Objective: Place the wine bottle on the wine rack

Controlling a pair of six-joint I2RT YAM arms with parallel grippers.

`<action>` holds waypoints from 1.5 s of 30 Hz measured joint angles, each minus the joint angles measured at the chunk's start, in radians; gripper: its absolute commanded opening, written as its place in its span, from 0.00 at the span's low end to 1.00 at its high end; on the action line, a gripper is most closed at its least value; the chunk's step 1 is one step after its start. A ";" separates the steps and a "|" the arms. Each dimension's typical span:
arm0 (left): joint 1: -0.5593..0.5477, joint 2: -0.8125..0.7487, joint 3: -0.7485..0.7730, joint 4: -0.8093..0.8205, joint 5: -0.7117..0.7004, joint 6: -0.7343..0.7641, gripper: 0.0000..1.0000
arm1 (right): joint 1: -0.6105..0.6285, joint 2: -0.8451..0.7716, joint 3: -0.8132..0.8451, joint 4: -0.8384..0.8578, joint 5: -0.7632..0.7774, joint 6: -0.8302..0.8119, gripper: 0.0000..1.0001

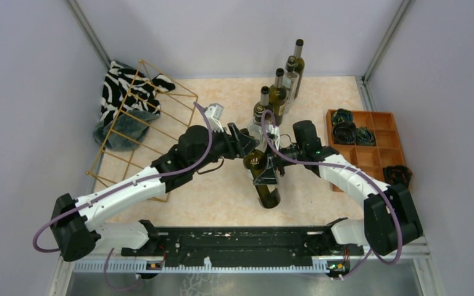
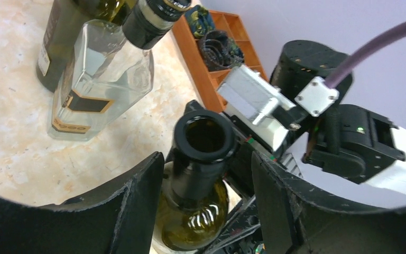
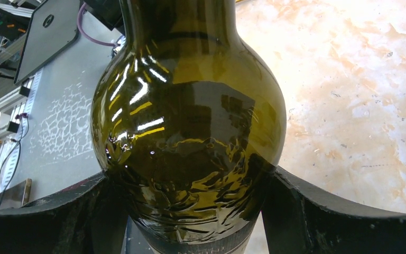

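The wine bottle [image 1: 268, 191] is dark olive-green glass with an open black-rimmed mouth. It hangs tilted above the table's middle. My right gripper [image 1: 266, 176] is shut on its body, and both fingers press the glass just above the label [image 3: 190, 180]. In the left wrist view, my left gripper [image 2: 207, 159] straddles the bottle's neck [image 2: 198, 174]. Both fingers stand apart from the neck. The wine rack [image 1: 142, 117], a slanted gold wire grid, stands at the far left.
Several upright bottles [image 1: 279, 92] stand in a row at the back, and a clear one [image 2: 100, 84] is closest to the grippers. An orange compartment tray [image 1: 379, 157] holding dark items sits at the right. A zebra-patterned cloth [image 1: 123, 92] lies behind the rack.
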 measured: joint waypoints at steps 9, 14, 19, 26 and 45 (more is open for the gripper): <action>-0.011 0.061 0.000 0.015 -0.043 0.015 0.29 | 0.000 0.000 0.000 -0.003 0.004 0.000 0.00; -0.013 0.064 -0.005 0.021 -0.050 0.053 0.00 | 0.000 0.000 0.000 -0.018 0.011 0.010 0.22; -0.013 0.051 -0.046 0.060 -0.046 0.041 0.00 | 0.000 0.000 0.002 -0.056 0.013 -0.011 0.91; -0.012 -0.045 -0.121 0.045 -0.072 0.021 0.00 | -0.003 -0.001 0.098 -0.216 -0.042 -0.140 0.98; 0.461 -0.117 -0.054 -0.089 0.002 0.071 0.00 | -0.120 -0.084 0.195 -0.518 -0.058 -0.438 0.98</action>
